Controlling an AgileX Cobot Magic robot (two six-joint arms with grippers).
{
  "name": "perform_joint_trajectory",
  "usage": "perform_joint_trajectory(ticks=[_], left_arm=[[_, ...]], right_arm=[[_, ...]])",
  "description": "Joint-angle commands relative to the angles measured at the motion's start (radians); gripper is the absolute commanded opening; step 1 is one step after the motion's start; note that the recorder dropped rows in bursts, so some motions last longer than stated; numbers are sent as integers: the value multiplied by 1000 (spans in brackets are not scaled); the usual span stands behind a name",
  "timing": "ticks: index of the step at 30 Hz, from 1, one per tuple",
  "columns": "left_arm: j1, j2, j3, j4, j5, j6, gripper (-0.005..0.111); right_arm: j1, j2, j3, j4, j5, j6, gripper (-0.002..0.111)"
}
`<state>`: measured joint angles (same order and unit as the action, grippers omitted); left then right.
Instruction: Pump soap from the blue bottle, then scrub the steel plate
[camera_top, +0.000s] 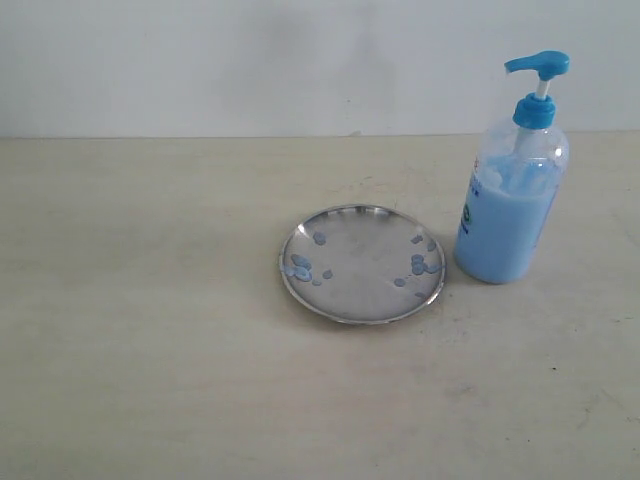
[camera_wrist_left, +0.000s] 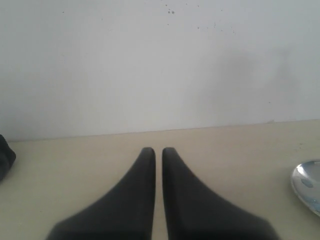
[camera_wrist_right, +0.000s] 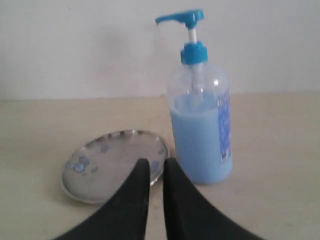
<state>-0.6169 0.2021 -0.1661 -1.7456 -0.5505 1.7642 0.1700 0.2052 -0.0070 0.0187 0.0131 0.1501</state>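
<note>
The steel plate (camera_top: 362, 250) lies flat in the middle of the table, dotted with small blobs of blue soap (camera_top: 300, 265). To its right stands the blue bottle (camera_top: 505, 215), upright and more than half full, with its pump head (camera_top: 540, 64) raised. Neither gripper shows in the exterior view. In the right wrist view my right gripper (camera_wrist_right: 157, 162) is shut and empty, low over the table just short of the plate (camera_wrist_right: 107, 160) and the bottle (camera_wrist_right: 200, 135). My left gripper (camera_wrist_left: 158, 150) is also shut on nothing, with only the plate's rim (camera_wrist_left: 306, 182) at the frame's edge.
A plain white wall (camera_top: 250, 60) runs along the back of the beige table (camera_top: 150, 330). A dark object (camera_wrist_left: 5, 156) sits at the edge of the left wrist view.
</note>
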Motion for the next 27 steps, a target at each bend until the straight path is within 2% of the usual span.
perform_joint_trajectory(ticks=[1, 3, 11, 12, 14, 18, 23, 25, 27], left_arm=[[-4, -2, 5, 1, 2, -15, 4], [-4, -2, 5, 1, 2, -15, 4], [-4, -2, 5, 1, 9, -75, 4], [-4, -2, 5, 1, 9, -75, 4], [-4, -2, 5, 1, 9, -75, 4], [-4, -2, 5, 1, 9, -193, 4], [-4, 45, -17, 1, 115, -334, 4], [-4, 132, -37, 1, 175, -410, 4], [-4, 274, -61, 1, 274, -408, 4]], right_arm=[[1, 5, 7, 141, 172, 220, 1], [1, 5, 7, 245, 200, 355, 1], [1, 5, 7, 246, 184, 356, 1], [1, 5, 7, 212, 161, 326, 1], [1, 5, 7, 107, 157, 131, 1], [1, 5, 7, 102, 197, 15, 1], [1, 5, 7, 102, 179, 22, 1], [1, 5, 7, 102, 176, 22, 1], [1, 5, 7, 102, 176, 22, 1]])
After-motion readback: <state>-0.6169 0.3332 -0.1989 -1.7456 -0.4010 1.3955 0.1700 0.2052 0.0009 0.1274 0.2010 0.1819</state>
